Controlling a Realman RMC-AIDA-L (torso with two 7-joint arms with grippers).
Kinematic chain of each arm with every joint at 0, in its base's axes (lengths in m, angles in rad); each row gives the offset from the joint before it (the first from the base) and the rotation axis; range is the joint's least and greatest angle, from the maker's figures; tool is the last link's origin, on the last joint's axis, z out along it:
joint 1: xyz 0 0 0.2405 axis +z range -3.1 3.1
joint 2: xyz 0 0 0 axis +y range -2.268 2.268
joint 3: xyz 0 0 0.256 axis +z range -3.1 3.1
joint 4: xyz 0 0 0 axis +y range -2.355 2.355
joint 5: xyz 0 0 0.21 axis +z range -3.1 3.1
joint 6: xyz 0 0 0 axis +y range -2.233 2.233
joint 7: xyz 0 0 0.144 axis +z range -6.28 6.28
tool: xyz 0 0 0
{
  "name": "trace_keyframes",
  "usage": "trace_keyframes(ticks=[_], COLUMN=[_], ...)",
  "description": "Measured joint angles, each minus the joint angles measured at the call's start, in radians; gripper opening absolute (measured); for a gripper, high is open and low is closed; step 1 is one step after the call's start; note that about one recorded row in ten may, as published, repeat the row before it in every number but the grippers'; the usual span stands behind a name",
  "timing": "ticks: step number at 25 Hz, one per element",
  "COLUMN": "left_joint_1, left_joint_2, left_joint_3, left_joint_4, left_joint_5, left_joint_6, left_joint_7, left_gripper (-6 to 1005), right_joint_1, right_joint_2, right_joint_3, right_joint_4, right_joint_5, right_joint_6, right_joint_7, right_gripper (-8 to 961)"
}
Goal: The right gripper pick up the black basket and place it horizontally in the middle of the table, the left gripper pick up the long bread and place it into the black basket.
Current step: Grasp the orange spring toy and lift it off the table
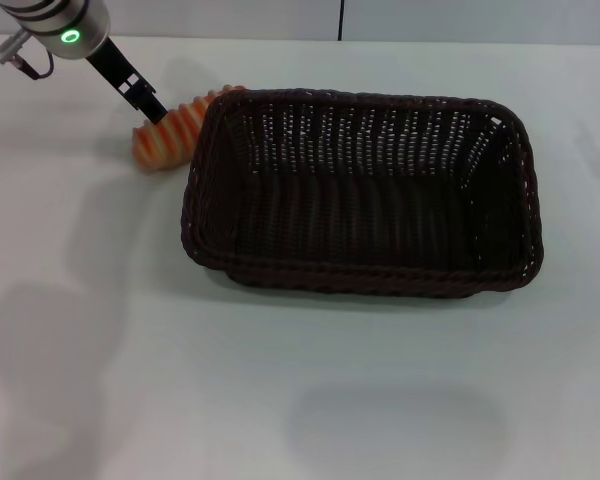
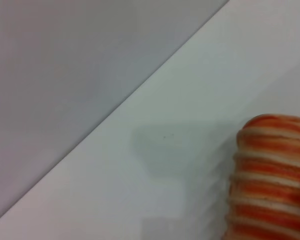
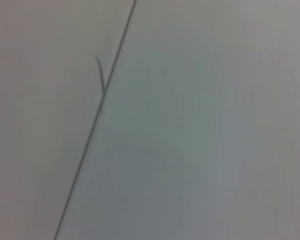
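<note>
The black basket (image 1: 360,190) lies lengthwise in the middle of the white table (image 1: 280,400), open side up and empty. The long bread (image 1: 172,130), orange with cream ridges, sits right beside the basket's far left corner, with one end close to the rim. My left gripper (image 1: 152,110) reaches down from the far left, and its thin black fingers are open at the bread's upper edge. The bread also fills the corner of the left wrist view (image 2: 270,175), with its shadow on the table right up against it. My right gripper is out of view.
The table's far edge meets a grey wall (image 1: 380,15). Bare white tabletop lies in front of the basket and to its left. The right wrist view shows only a plain pale surface with a thin dark line (image 3: 97,115).
</note>
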Motion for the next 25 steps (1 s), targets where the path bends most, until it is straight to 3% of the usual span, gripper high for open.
trace_keyframes(ticks=[16, 25], left_joint_1=[-0.007, -0.008], left_joint_2=[-0.004, -0.031], left_joint_3=[-0.017, -0.017], left_joint_4=[-0.07, -0.07], left_joint_5=[-0.002, -0.002], left_joint_6=[-0.005, -0.014], left_joint_7=[0.027, 0.041], left_gripper=[804, 802], right_joint_1=[0.051, 0.052], right_joint_2=[-0.002, -0.001], right_joint_3=[-0.025, -0.04], right_joint_4=[-0.025, -0.02], right_joint_5=[-0.004, -0.004], right_joint_6=[0.0, 0.0], right_joint_7=[-0.006, -0.013], right_gripper=[541, 541])
